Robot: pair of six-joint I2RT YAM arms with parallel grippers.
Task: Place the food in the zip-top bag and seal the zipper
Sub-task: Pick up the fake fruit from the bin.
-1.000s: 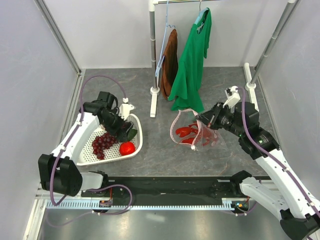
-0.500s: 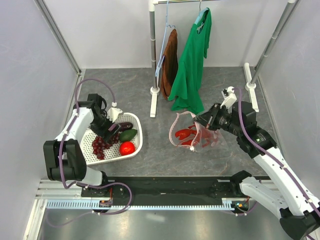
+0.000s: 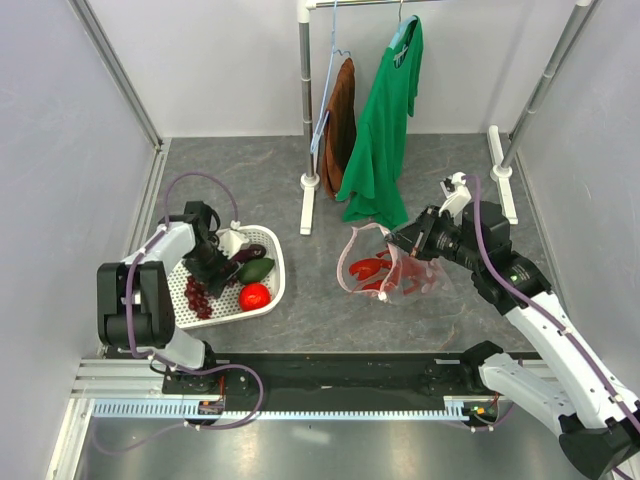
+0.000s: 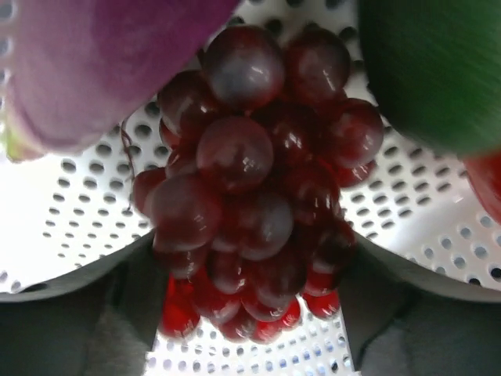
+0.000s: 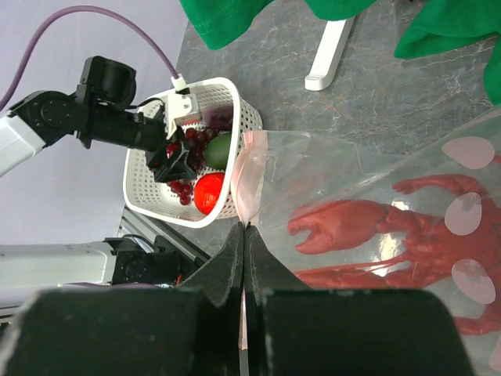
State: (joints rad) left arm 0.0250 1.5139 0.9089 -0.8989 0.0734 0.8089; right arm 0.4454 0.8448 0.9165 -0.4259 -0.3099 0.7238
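Note:
The grape bunch [image 4: 250, 188] lies on the white basket's floor between my left gripper's fingers [image 4: 55, 329], which stand wide apart on either side of it. My left gripper [image 3: 208, 268] is low in the basket [image 3: 277, 285], open. The tomato [image 3: 254, 296] and green avocado piece [image 3: 256, 270] lie to its right. My right gripper [image 5: 244, 227] is shut on the pink zipper strip [image 5: 250, 168] of the clear dotted bag [image 5: 376, 164] and holds its mouth up. The red lobster [image 5: 352, 223] lies inside the bag [image 3: 400, 280].
A purple eggplant-like piece [image 4: 94, 63] lies in the basket above the grapes. A clothes rack stands at the back with a green shirt [image 3: 385, 120] and a brown garment [image 3: 340, 125]; its white foot [image 3: 308, 215] rests between basket and bag. Walls close both sides.
My left gripper moved from the basket's far right part toward its near left and now straddles the grapes. My right gripper and the bag have barely shifted.

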